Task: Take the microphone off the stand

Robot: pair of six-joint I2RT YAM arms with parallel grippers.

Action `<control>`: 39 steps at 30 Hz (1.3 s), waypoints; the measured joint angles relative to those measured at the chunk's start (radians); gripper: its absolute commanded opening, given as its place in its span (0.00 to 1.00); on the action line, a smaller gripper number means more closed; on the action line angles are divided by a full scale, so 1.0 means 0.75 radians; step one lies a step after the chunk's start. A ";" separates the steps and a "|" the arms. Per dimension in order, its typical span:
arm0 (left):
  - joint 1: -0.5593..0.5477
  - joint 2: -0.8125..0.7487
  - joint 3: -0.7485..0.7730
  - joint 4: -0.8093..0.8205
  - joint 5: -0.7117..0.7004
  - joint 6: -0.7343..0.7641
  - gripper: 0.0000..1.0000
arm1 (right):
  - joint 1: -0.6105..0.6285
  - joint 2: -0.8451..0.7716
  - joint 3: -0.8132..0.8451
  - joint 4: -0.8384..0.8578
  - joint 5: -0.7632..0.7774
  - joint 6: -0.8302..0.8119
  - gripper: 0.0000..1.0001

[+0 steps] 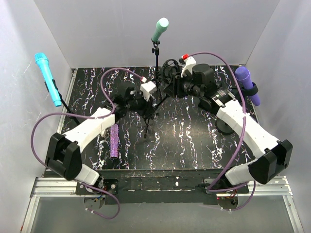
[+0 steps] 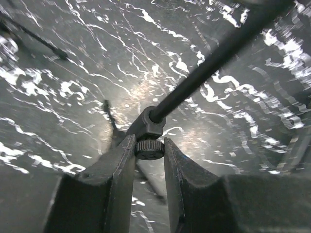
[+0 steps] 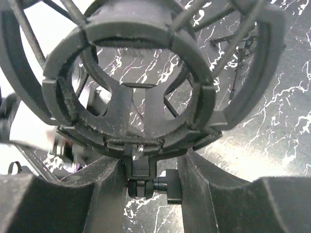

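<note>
Left pincer point(image 2: 148, 141) clenched on the knurled knob point(image 2: 148, 148) of the stand point(image 2: 218, 53), right pincer point(image 3: 148, 167) grasping the shock mount point(image 3: 126, 31) at its base; teal microphone point(image 1: 160, 29) sits atop the stand at the counter's point(image 1: 184, 141) far middle, so brace low and lift straight to avoid tipping the tripod.

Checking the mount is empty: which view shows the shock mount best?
Right wrist: the shock mount fills it, ring empty, base between the right gripper's fingers. Top external shows only a dark tangle there; left wrist misses it.
</note>
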 measured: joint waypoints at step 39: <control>0.379 0.040 0.113 -0.316 0.757 -0.387 0.64 | 0.024 -0.097 -0.122 0.102 -0.191 -0.218 0.01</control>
